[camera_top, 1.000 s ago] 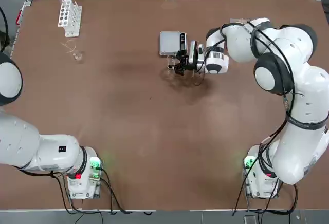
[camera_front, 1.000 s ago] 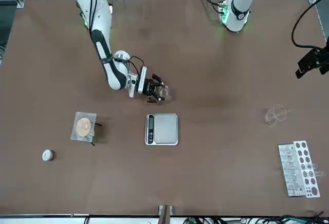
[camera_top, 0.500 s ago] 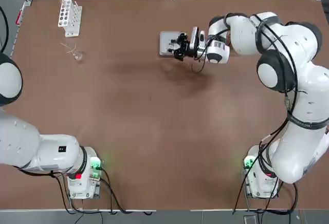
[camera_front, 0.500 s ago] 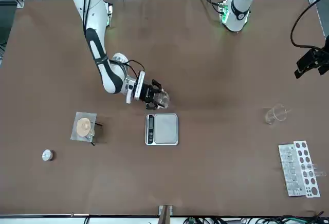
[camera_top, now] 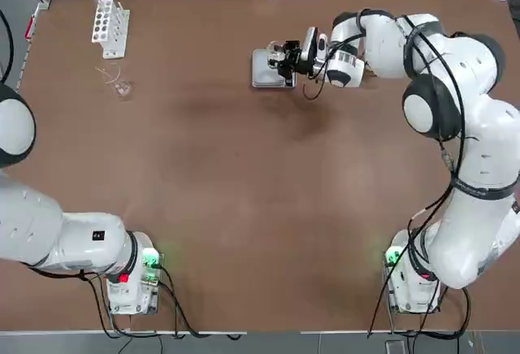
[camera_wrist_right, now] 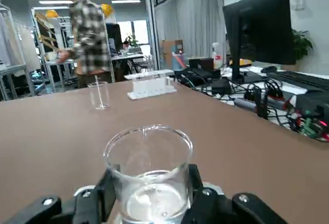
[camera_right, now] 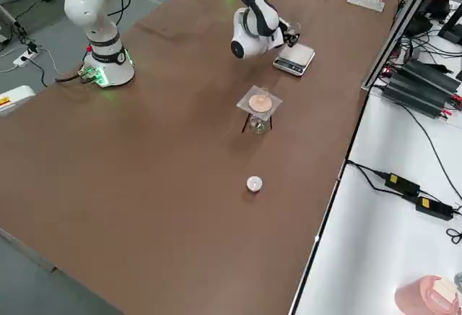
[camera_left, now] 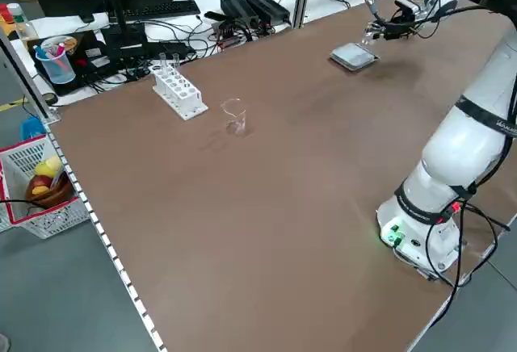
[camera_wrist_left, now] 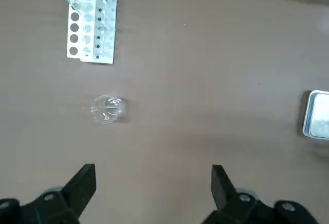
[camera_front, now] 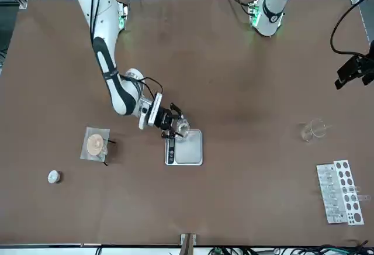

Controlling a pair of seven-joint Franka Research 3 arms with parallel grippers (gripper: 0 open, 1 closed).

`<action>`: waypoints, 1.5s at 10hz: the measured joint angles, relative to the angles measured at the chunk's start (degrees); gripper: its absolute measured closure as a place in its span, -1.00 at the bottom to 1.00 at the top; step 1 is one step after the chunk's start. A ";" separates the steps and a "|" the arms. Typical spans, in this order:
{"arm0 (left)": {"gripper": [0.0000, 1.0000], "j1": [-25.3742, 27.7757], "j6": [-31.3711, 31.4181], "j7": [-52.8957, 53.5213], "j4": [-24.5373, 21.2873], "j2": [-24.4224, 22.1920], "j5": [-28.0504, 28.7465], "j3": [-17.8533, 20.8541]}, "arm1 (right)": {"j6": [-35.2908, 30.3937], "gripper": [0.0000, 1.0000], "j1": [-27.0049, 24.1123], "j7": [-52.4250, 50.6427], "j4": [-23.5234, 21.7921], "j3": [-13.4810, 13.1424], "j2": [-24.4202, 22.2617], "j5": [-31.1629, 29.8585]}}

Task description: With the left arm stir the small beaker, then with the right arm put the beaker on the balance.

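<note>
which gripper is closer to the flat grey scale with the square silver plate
Right. The right gripper holds the small clear glass beaker at the flat grey scale. The left gripper hangs open far away, high above the table.

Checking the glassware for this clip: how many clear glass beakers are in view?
2. The small beaker sits in the right gripper, over the balance. A second glass with a thin rod stands near the white test-tube rack. None looks hidden.
</note>
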 joint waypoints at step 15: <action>-0.98 0.04 0.03 0.00 0.00 0.00 0.00 0.06 | 4.23 -0.15 -0.16 4.58 12.46 -2.79 9.84 0.00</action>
